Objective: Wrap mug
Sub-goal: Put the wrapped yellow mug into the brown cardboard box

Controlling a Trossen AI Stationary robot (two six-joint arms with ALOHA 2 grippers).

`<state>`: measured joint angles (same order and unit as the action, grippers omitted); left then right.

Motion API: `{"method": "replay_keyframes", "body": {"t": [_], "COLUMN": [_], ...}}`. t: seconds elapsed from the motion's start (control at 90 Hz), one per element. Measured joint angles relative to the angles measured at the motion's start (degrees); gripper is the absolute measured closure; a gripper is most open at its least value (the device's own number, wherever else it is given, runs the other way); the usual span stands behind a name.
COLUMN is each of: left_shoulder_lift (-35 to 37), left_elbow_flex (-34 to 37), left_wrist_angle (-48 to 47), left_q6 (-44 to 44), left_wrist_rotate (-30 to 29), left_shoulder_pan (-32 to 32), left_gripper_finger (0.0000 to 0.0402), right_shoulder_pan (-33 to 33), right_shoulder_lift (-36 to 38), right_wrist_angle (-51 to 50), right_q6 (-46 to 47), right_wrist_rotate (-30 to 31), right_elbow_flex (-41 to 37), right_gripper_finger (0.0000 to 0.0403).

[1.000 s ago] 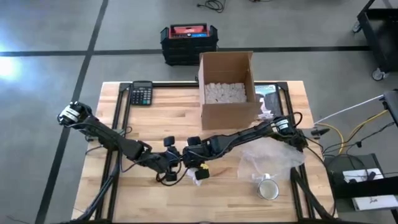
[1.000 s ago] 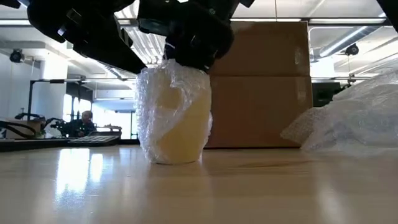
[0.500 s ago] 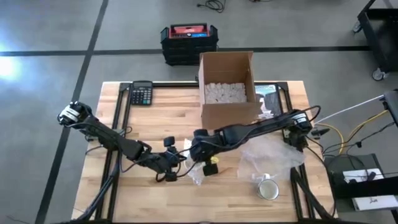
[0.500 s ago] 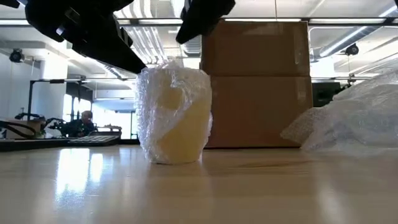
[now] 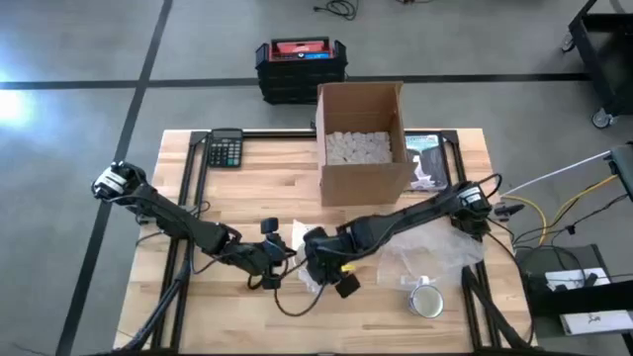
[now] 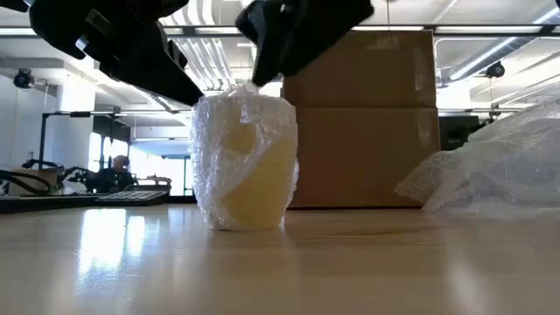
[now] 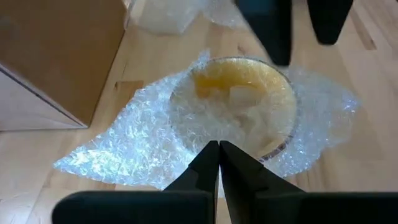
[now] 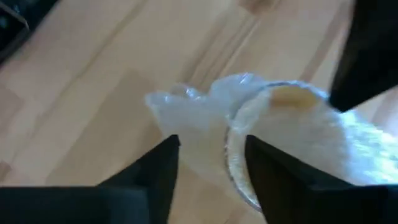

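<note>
Mug (image 6: 245, 157) stands upright on worktop (image 5: 247, 193) near the front middle, already sheathed in bubble wrap (image 7: 124, 140), loose flap trailing beside it. Left gripper (image 7: 219, 158) fingers pressed together just short of it; right gripper (image 8: 208, 162) fingers spread over the rim, holding nothing. Likely tuck step: next move grabs flap; cardboard box (image 5: 361, 143) well behind, room around.

Yellowish mug (image 6: 249, 166) under clear bubble wrap (image 7: 124, 146), apparently.

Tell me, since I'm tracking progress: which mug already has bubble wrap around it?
The yellow mug under both grippers, standing upright and wrapped. The metal mug by the right-hand bubble wrap pile is bare.
</note>
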<state>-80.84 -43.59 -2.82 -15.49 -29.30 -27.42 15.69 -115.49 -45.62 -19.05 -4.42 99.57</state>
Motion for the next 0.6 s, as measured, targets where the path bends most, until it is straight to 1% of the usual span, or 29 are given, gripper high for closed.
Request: {"method": "replay_keyframes", "body": {"t": [0.056,0.144,0.3,0.478,0.533,0.6], "left_shoulder_lift": [0.00,0.00,0.00,0.00,0.00,0.00], "left_elbow_flex": [0.00,0.00,0.00,0.00,0.00,0.00], "left_wrist_angle": [0.01,0.07,0.23,0.23,0.23,0.26], "left_q6": [0.00,0.00,0.00,-0.02,-0.01,-0.01], "left_wrist_rotate": [0.00,0.21,0.28,0.31,0.31,0.31], "left_shoulder_pan": [0.00,0.00,0.04,0.02,0.02,0.02], "left_gripper_finger": [0.0402,0.0402,0.0402,0.0402,0.0402,0.0402], "right_shoulder_pan": [-0.09,-0.14,-0.09,-0.07,-0.07,-0.03], "right_shoulder_lift": [-0.98,-2.37,-5.10,-7.24,-7.27,-6.92], "right_wrist_angle": [-0.60,-0.64,0.24,2.41,2.66,2.64], "right_q6": [0.29,0.84,0.36,-0.02,-0.58,-2.33], "right_wrist_rotate": [1.07,4.91,7.18,7.21,7.05,7.04], "right_elbow_flex": [-0.11,-0.11,-0.07,0.17,0.22,0.24], "right_gripper_finger": [0.0202,0.0196,0.0207,0.0240,0.0259,0.0291]}}
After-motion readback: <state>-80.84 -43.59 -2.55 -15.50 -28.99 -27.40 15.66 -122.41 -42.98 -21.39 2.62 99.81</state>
